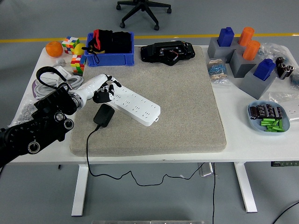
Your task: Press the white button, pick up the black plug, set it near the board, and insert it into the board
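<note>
White board's (135, 103) left end behind hand (102, 91)

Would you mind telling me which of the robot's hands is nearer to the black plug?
Left. The left hand hovers just beyond the black plug, at the far-left end of the white power strip. The right hand is out of view.

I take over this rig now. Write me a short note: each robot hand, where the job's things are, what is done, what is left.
Left robot hand: fingers curled, over the far-left end of the white power strip, holding nothing.
Right robot hand: not in view.
Black plug: lying on the grey mat, just beside the strip, not inserted; its cable hangs over the table's near edge.
Done: cannot tell if the button was pressed.
Left: pick up the plug, place it near the strip, insert it.
</note>
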Action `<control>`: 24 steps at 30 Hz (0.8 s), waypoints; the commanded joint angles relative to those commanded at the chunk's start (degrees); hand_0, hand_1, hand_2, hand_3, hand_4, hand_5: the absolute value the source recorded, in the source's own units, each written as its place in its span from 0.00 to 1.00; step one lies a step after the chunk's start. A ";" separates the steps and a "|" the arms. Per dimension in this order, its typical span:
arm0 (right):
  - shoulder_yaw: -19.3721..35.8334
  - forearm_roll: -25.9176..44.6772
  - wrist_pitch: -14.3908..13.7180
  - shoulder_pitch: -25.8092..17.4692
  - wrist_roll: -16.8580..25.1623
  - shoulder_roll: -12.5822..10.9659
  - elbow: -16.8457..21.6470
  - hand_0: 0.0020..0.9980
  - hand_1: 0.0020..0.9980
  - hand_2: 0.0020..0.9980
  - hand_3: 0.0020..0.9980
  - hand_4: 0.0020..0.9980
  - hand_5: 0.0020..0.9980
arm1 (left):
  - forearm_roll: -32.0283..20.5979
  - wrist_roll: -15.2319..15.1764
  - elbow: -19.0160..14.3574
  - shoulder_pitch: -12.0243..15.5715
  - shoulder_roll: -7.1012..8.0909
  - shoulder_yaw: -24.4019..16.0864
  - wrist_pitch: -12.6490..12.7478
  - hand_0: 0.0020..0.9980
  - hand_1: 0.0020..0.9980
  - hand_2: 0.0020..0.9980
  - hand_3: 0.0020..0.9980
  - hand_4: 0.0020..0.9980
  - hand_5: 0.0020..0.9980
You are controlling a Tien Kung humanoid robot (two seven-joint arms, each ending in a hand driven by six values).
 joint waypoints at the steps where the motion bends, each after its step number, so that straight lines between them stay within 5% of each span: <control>1: -0.02 0.02 -0.01 0.01 0.01 -0.01 0.02 0.58 0.53 0.55 0.54 0.65 0.38 | 0.02 0.03 0.51 -0.28 -0.20 0.27 -0.02 0.00 0.00 0.10 0.66 0.00 0.00; 14: -0.87 0.29 0.01 0.48 0.01 -0.26 0.01 0.58 0.53 0.55 0.54 0.64 0.38 | 1.23 1.50 12.07 -5.59 -4.96 6.47 -1.10 0.00 0.00 0.09 0.66 0.00 0.00; 24: -1.15 0.31 0.00 0.42 0.02 -0.28 -0.03 0.58 0.53 0.55 0.54 0.64 0.38 | 2.51 2.16 13.93 -6.19 -5.95 8.58 -1.53 0.00 0.00 0.09 0.65 0.00 0.00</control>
